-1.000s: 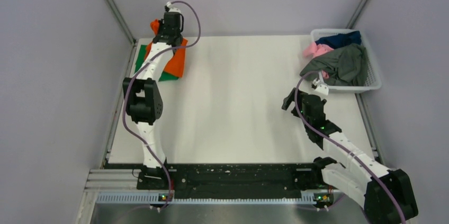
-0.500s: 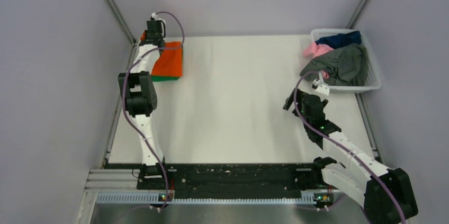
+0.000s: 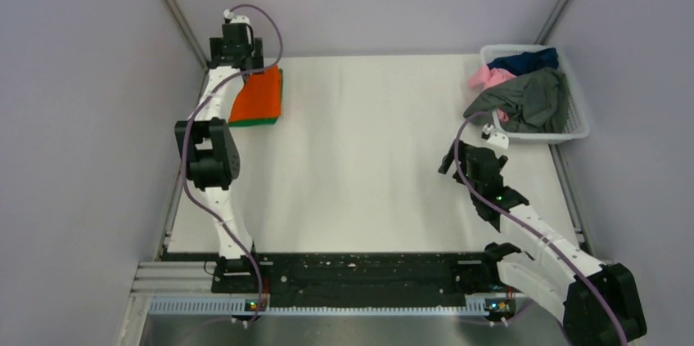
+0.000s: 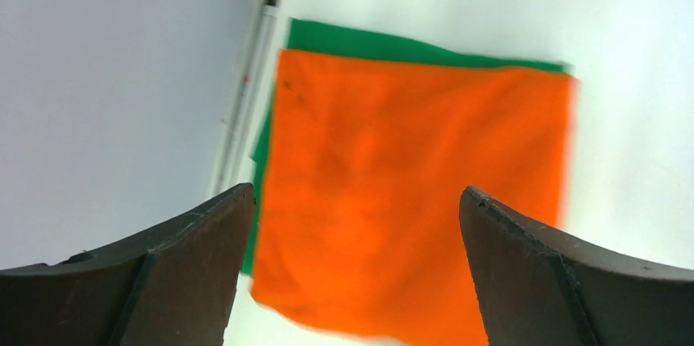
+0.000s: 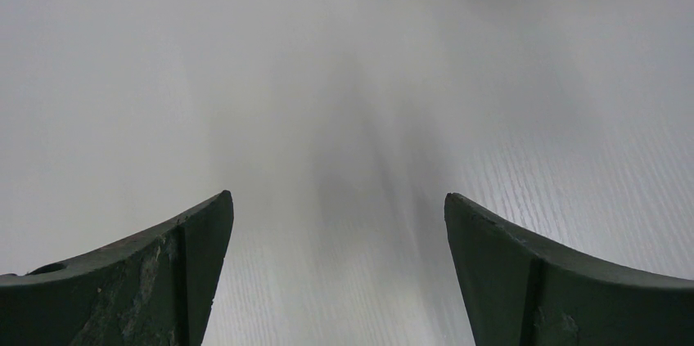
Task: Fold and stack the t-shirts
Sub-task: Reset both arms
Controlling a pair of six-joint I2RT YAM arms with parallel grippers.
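Observation:
A folded orange t-shirt (image 3: 260, 96) (image 4: 409, 190) lies flat on a folded green t-shirt (image 3: 263, 123) (image 4: 368, 43) at the table's far left corner. A green strip shows along the stack's edges. My left gripper (image 3: 237, 64) (image 4: 356, 191) hovers over the stack's far end, open, with nothing between its fingers. Grey (image 3: 528, 99), pink (image 3: 487, 76) and navy (image 3: 528, 60) t-shirts lie crumpled in the basket at the far right. My right gripper (image 3: 452, 156) (image 5: 336, 196) stands open over bare table, just in front and left of the basket.
The white lattice basket (image 3: 575, 127) stands against the right wall at the back. A metal frame rail (image 4: 245, 92) runs along the left table edge beside the stack. The white table (image 3: 368, 166) spreads between the two arms.
My left gripper has opened and let go of the orange t-shirt, which now lies flat on the green one. The left arm stayed over the far left corner. The right arm has not moved.

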